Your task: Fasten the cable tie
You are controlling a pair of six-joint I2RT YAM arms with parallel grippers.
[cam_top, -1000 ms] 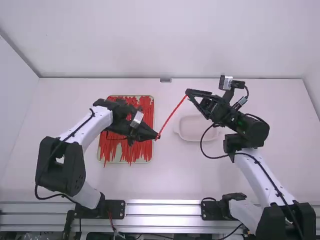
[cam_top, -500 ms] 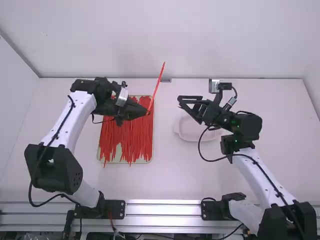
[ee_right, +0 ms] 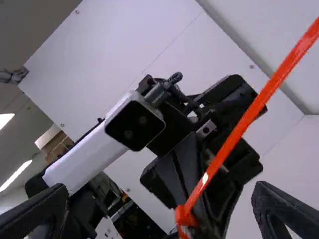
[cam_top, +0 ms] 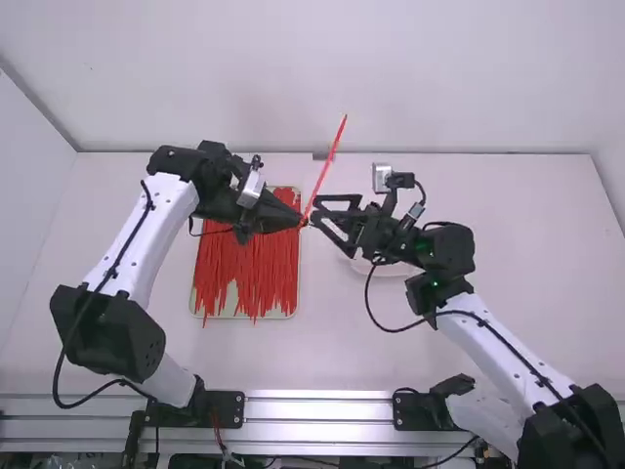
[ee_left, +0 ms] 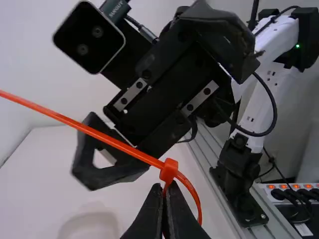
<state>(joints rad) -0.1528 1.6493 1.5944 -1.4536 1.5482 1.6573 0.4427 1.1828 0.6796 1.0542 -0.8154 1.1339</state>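
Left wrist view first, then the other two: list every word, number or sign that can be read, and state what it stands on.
No text can be read in any view.
On the plug above the wrist camera of the right arm: a short light print, too blurred to read.
On the button panel: no legible labels.
On the cable tie: no print visible.

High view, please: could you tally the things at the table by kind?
Grippers: 2, the left gripper and the right gripper
Held red cable tie: 1
Tray of loose red ties: 1
White dish: 1
Total: 5
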